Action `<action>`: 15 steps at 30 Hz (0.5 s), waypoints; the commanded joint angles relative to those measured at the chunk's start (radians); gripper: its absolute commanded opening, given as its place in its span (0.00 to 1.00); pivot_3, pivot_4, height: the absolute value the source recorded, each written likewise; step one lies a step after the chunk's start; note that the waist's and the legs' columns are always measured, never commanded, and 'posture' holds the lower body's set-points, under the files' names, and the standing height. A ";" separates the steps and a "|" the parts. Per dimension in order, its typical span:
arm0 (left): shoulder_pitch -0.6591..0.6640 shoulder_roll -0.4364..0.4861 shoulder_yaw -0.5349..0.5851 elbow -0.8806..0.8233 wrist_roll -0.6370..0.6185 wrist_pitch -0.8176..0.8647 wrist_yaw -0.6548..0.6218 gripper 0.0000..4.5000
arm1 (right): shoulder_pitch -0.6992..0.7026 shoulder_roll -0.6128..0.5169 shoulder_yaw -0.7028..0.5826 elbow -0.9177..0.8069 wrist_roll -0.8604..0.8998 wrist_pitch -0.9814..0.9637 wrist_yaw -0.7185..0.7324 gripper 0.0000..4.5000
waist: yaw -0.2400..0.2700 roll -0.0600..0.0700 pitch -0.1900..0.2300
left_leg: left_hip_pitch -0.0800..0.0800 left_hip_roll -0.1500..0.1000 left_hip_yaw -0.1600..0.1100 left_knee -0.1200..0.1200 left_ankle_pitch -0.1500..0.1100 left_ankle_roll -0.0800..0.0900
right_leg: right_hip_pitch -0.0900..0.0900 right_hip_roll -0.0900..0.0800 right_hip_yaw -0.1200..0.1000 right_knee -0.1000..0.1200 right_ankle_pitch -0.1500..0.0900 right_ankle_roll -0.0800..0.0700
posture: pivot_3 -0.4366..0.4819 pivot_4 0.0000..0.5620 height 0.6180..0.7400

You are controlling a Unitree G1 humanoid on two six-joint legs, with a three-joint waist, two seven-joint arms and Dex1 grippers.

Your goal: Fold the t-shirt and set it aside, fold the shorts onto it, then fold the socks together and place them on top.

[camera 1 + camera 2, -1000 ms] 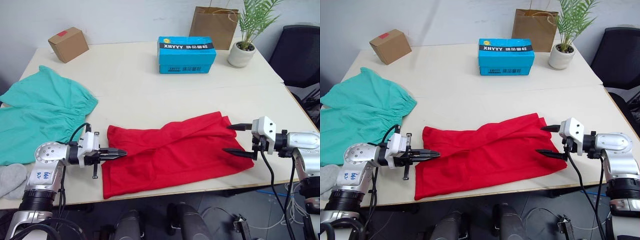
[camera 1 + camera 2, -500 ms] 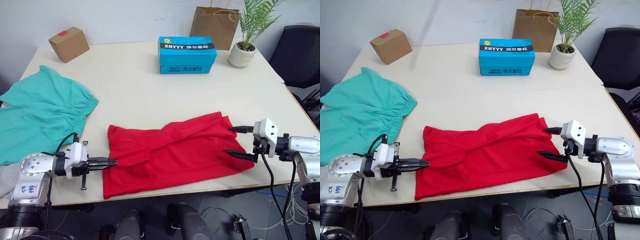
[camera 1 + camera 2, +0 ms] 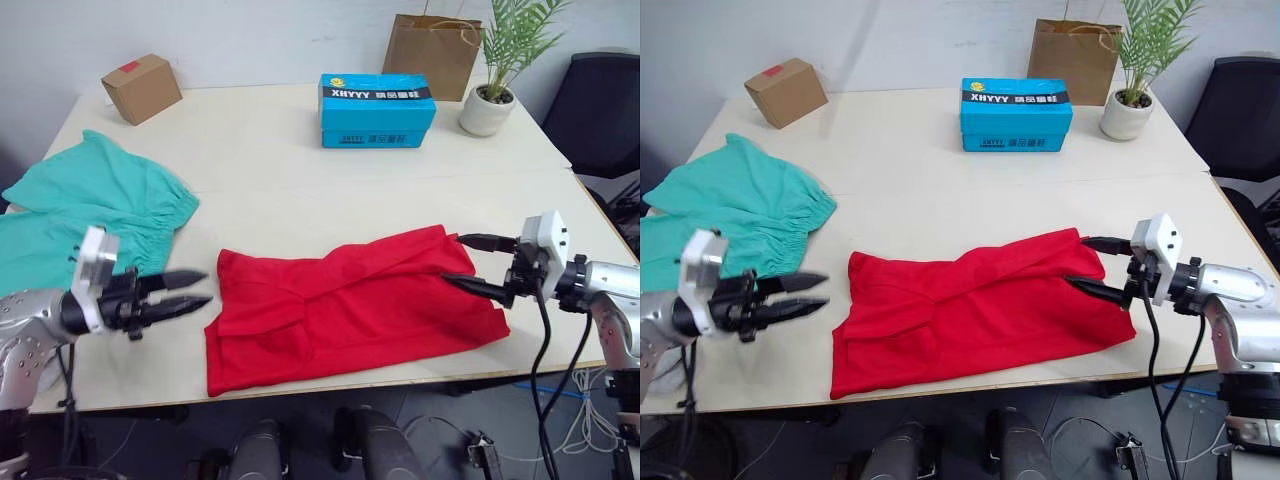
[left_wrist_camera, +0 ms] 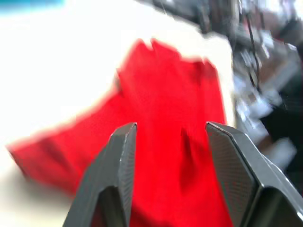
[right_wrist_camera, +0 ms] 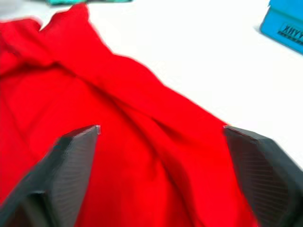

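Lying folded, the t-shirt [image 3: 350, 305] runs nine-to-three between our left gripper [image 3: 192, 289] and right gripper [image 3: 463, 262], both parted and empty.

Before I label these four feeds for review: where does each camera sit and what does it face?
Left eye and right eye: on the head, looking down over the table; both arms show.
Left wrist: along the open left gripper at the t-shirt.
Right wrist: along the open right gripper at the t-shirt and the blue box.
All four share the t-shirt.
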 commanded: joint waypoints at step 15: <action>-0.208 -0.395 -0.328 0.174 0.411 -0.304 0.350 0.00 | -0.174 0.279 0.240 0.100 -0.230 -0.139 -0.168 0.01 | -0.003 -0.001 0.000 | -0.003 0.003 0.002 -0.001 0.005 -0.008 | -0.004 0.004 0.000 -0.001 0.000 0.000 | 0.48 0.27 1.00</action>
